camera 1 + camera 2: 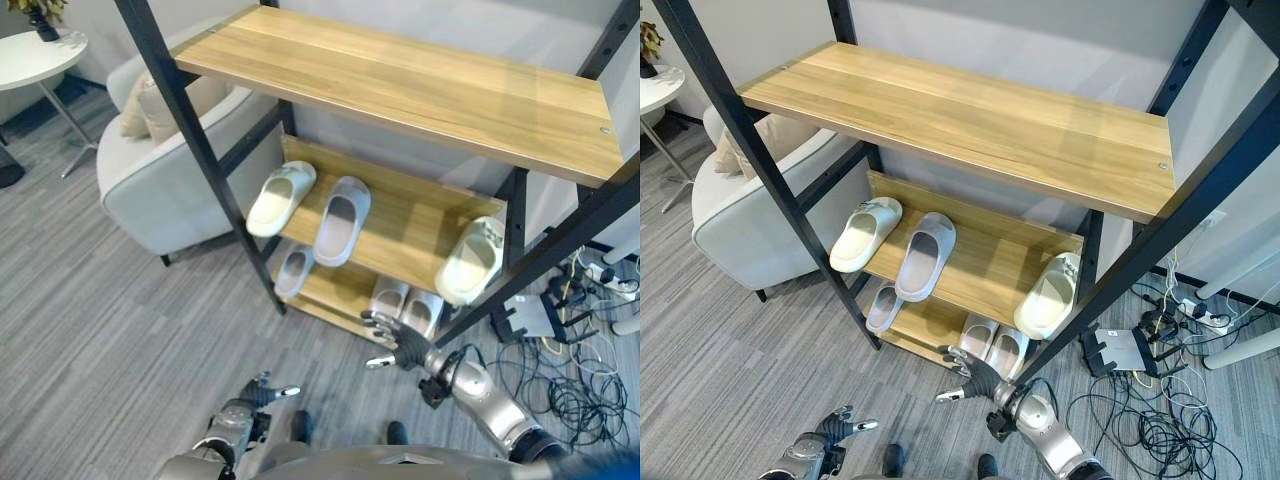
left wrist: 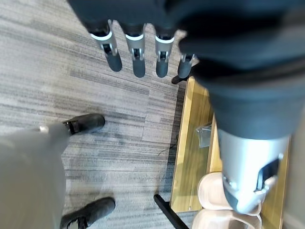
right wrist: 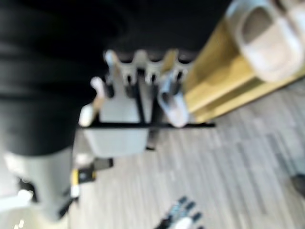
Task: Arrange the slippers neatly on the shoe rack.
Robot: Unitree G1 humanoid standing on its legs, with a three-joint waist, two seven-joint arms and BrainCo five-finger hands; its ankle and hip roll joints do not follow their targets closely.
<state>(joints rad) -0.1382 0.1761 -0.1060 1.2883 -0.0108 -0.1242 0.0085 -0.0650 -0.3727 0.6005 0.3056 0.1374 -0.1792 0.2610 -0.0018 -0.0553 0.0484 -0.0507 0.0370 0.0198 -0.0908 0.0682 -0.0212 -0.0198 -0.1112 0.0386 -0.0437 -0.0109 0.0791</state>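
Observation:
The shoe rack [image 1: 400, 85] has wooden shelves in a black frame. Its middle shelf holds a cream slipper [image 1: 280, 198] at the left, a grey slipper [image 1: 342, 220] beside it and another cream slipper [image 1: 470, 260] overhanging the right front edge. On the bottom shelf lie a grey slipper [image 1: 293, 272] and a pale pair [image 1: 406, 304] side by side. My right hand [image 1: 393, 342] hovers open just in front of that pair, holding nothing. My left hand [image 1: 256, 394] hangs low over the carpet, left of the rack, fingers [image 2: 138, 55] straight and empty.
A light grey armchair [image 1: 165, 175] with cushions stands left of the rack, and a round white table [image 1: 35, 55] is behind it. Tangled cables and a power adapter [image 1: 555, 335] lie on the floor at the right. Black posts stand at the rack's sides.

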